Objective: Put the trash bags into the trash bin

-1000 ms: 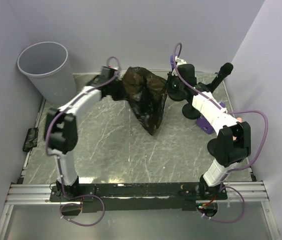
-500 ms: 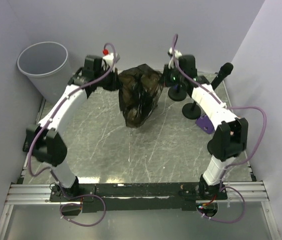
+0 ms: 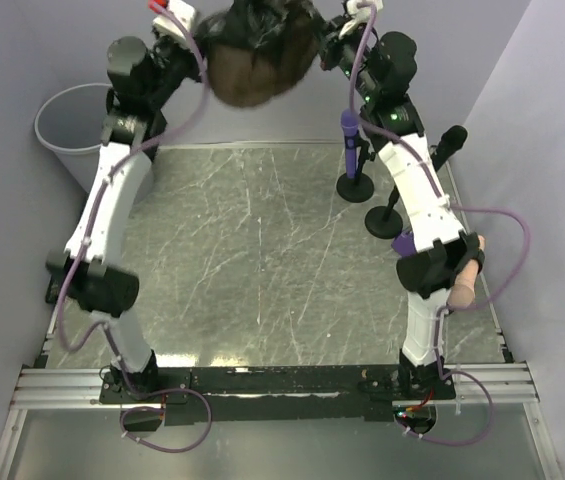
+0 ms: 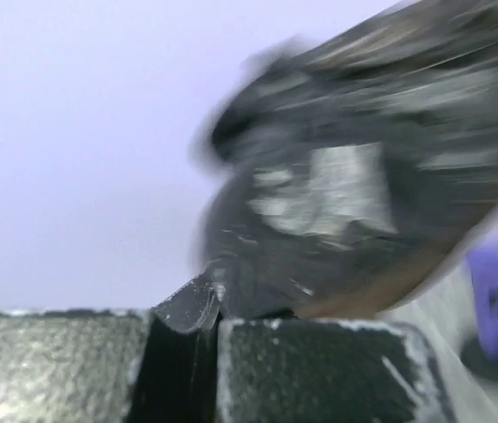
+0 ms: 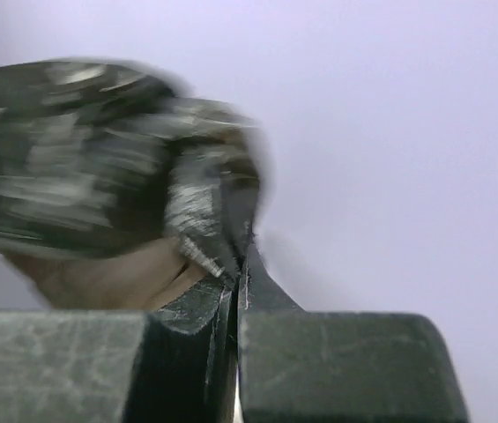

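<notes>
The black trash bag (image 3: pixel 260 52) hangs in the air between the two arms, high above the far edge of the table (image 3: pixel 252 260) and close to the back wall (image 3: pixel 262 120). It is crumpled into a rounded bundle whose underside shows brownish where light comes through the film. The left hand (image 4: pixel 203 328) is clenched on it: in the left wrist view a fold of black film sits pinched between the closed fingers (image 4: pixel 319 370), with the bulk of the bag swelling up and to the right (this view is blurred, so finer creases cannot be made out). The right hand (image 5: pixel 235 304) is likewise clamped on the bag's opposite side, a thin tongue of plastic caught where its fingers (image 5: pixel 337 370) meet and the rest of the bag bulging to the left. The trash bin (image 3: pixel 62 125) stands upright at the far left corner, beside the table, partly covered by the left arm; the bag is well to the right of its mouth and not inside it. On the table's far right side stand a purple-handled object (image 3: pixel 349 150) on a round black base and, just nearer, a second black stand (image 3: pixel 382 218).
</notes>
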Controlling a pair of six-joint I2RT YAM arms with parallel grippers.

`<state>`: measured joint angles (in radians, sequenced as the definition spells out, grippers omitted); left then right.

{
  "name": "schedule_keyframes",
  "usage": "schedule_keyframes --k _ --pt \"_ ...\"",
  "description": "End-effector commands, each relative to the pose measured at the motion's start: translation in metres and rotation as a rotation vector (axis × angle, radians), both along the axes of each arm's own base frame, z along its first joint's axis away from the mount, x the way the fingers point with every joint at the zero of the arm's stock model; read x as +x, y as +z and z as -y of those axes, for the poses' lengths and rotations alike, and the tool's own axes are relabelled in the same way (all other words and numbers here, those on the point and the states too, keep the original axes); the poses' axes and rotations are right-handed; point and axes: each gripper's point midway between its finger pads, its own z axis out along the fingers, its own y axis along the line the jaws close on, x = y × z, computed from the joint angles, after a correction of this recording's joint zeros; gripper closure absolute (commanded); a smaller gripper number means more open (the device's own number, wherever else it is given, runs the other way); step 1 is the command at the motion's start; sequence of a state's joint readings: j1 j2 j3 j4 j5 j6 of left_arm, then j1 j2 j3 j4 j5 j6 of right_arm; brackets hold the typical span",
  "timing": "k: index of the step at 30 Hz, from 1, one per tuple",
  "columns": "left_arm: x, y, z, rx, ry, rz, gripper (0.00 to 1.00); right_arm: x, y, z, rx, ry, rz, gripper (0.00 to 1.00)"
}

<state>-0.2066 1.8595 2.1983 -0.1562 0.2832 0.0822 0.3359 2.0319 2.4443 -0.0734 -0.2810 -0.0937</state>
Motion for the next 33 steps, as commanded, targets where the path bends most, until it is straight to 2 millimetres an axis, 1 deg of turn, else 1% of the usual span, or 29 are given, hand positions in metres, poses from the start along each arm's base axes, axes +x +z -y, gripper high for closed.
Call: schedule_keyframes --k 1,2,3,4,5,6,7,8,9,10,11,12,13,15,17,18,19,21,22,23,25,26,27,28,29,30,31,32,33 --pt "-0.132 0.164 0.033 0.091 0.054 0.731 0.99 -0.11 0.125 -0.007 0.009 -0.039 0.507 1.0" --pt "-0.127 0.138 0.038 0.102 0.042 0.698 0.99 -0.117 0.121 -0.007 -0.016 -0.052 0.531 1.0" --pt "-0.126 0.104 0.043 0.124 0.024 0.654 0.99 -0.103 0.059 -0.021 -0.117 -0.041 0.458 1.0" --pt "-0.128 0.066 0.048 0.171 -0.013 0.604 0.99 -0.099 -0.001 -0.025 -0.212 -0.034 0.4 1.0" --pt "-0.123 0.001 0.055 0.245 -0.06 0.497 0.99 -0.099 -0.059 -0.023 -0.298 -0.038 0.336 1.0" --pt "-0.125 -0.066 0.055 0.301 -0.096 0.374 0.99 -0.102 -0.129 -0.016 -0.379 -0.037 0.22 1.0" --pt "-0.133 -0.121 0.053 0.35 -0.131 0.271 0.99 -0.11 -0.193 -0.006 -0.461 -0.023 0.085 1.0" --pt "-0.15 -0.186 0.051 0.445 -0.197 0.152 1.0 -0.127 -0.245 0.009 -0.515 -0.008 -0.034 1.0" --pt "-0.167 -0.228 0.047 0.513 -0.249 0.085 0.99 -0.143 -0.292 0.022 -0.559 0.018 -0.152 1.0" --pt "-0.182 -0.256 0.042 0.538 -0.273 0.036 0.99 -0.162 -0.306 0.031 -0.555 0.036 -0.203 1.0" --pt "-0.197 -0.274 0.04 0.541 -0.308 -0.009 0.99 -0.179 -0.316 0.035 -0.563 0.066 -0.235 1.0" --pt "-0.209 -0.278 0.039 0.546 -0.338 -0.025 0.99 -0.192 -0.315 0.038 -0.56 0.086 -0.246 1.0" --pt "-0.218 -0.278 0.042 0.543 -0.375 -0.029 1.0 -0.203 -0.313 0.037 -0.552 0.113 -0.255 1.0" --pt "-0.225 -0.27 0.045 0.504 -0.403 -0.057 0.99 -0.213 -0.299 0.035 -0.517 0.137 -0.26 1.0" --pt "-0.227 -0.269 0.048 0.469 -0.423 -0.137 0.99 -0.216 -0.284 0.031 -0.474 0.151 -0.288 1.0" --pt "-0.227 -0.262 0.05 0.453 -0.431 -0.174 0.99 -0.215 -0.274 0.03 -0.448 0.149 -0.297 1.0" --pt "-0.226 -0.265 0.052 0.44 -0.439 -0.235 0.99 -0.213 -0.27 0.028 -0.43 0.15 -0.325 1.0" --pt "-0.218 -0.267 0.051 0.373 -0.396 -0.347 0.99 -0.203 -0.26 0.025 -0.381 0.129 -0.351 1.0" --pt "-0.208 -0.267 0.049 0.325 -0.345 -0.392 0.99 -0.193 -0.253 0.025 -0.358 0.103 -0.361 1.0" --pt "-0.199 -0.261 0.047 0.286 -0.305 -0.42 1.0 -0.183 -0.251 0.022 -0.344 0.083 -0.378 1.0" --pt "-0.175 -0.251 0.043 0.225 -0.215 -0.434 0.99 -0.154 -0.238 0.018 -0.299 0.027 -0.373 1.0" --pt "-0.157 -0.24 0.041 0.205 -0.164 -0.404 0.99 -0.133 -0.236 0.012 -0.284 0.0 -0.38 1.0" --pt "-0.145 -0.223 0.039 0.19 -0.137 -0.366 0.99 -0.117 -0.213 0.008 -0.258 -0.015 -0.349 1.0" --pt "-0.128 -0.212 0.039 0.185 -0.111 -0.349 1.0 -0.097 -0.21 0.0 -0.254 -0.024 -0.362 1.0" --pt "-0.113 -0.19 0.037 0.177 -0.087 -0.314 0.99 -0.077 -0.189 -0.006 -0.231 -0.034 -0.336 1.0" --pt "-0.094 -0.176 0.028 0.167 -0.041 -0.301 0.99 -0.062 -0.177 -0.008 -0.223 -0.044 -0.33 1.0" --pt "-0.077 -0.152 0.02 0.146 0.002 -0.272 0.99 -0.043 -0.155 -0.01 -0.202 -0.075 -0.292 1.0" --pt "-0.059 -0.138 0.008 0.126 0.058 -0.267 0.99 -0.024 -0.127 -0.007 -0.176 -0.129 -0.246 1.0" --pt "-0.041 -0.113 -0.005 0.08 0.111 -0.251 0.99 -0.012 -0.099 -0.004 -0.145 -0.168 -0.205 1.0"
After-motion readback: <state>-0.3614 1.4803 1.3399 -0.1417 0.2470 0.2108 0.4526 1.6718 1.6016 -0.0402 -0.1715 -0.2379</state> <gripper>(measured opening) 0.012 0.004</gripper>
